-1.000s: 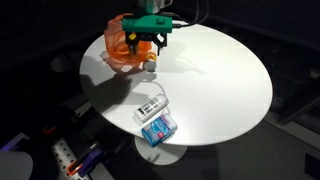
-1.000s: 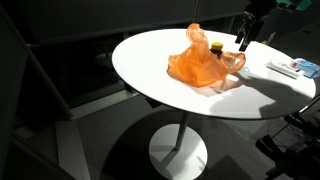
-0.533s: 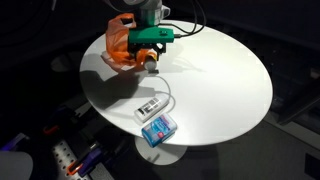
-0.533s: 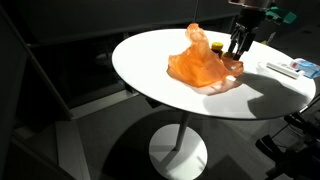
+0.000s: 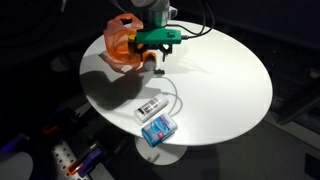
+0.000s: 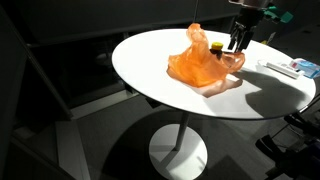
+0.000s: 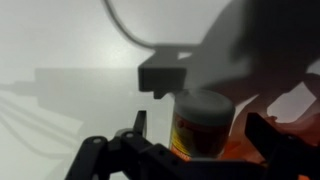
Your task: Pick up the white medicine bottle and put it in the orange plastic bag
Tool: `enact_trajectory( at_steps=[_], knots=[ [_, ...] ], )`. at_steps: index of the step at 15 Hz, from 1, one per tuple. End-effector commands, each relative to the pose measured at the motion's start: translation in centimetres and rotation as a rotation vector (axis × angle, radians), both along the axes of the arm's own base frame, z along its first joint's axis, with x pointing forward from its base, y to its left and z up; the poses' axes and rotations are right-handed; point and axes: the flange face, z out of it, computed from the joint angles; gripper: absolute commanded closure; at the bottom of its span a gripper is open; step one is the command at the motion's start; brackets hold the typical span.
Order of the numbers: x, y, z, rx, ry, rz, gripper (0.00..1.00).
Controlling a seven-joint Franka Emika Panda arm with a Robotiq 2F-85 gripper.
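Gripper (image 7: 198, 128): low over the table, jaws spread. Wrist view shows one dark finger on each side of the white medicine bottle (image 7: 205, 106), with a sliver of daylight between each finger and the bottle wall. Nothing is pinched yet.

Bottle: upright on the white table (image 5: 230, 90), cap up, with a yellow-orange label round the body. It stands just beside the near edge of the orange plastic bag (image 5: 120, 47). Orange film shows under and behind it at the lower right of the wrist view. I cannot tell whether the base sits on bare table or on a fold of the bag.

Handling, by judgement:
- Small rigid plastic cylinder, likely light. Contents unknown.
- The smooth wall and glossy label look slippery, and it is tall for its base, so it tips easily if one finger lands first.
- Best hold is across the body at mid-label, below the cap shoulder, with both fingers closing evenly.
- The bag is thin, crumpled and floppy (image 6: 203, 64), with its mouth hard to read, and it will give way rather than guide the bottle.

Further out: a white box (image 5: 151, 107) and a blue packet (image 5: 160, 129) sit near the table edge, well apart from the work. A thin cable (image 5: 172, 92) loops between them and the gripper.
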Motion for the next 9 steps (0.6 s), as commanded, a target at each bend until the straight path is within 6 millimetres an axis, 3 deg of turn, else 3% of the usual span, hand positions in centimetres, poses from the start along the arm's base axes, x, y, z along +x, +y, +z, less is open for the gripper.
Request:
enact_trajectory(
  at_steps=[1, 3, 5, 9],
  knots=[
    [1.0, -0.3, -1.0, -0.004, -0.003, 0.015, 0.0],
    [1.1, -0.1, -1.6, -0.005, 0.003, 0.018, 0.0],
    [1.2, 0.1, -1.9, -0.009, 0.004, 0.022, 0.26],
    [1.4, -0.3, -1.5, -0.034, -0.019, 0.007, 0.58]
  ],
)
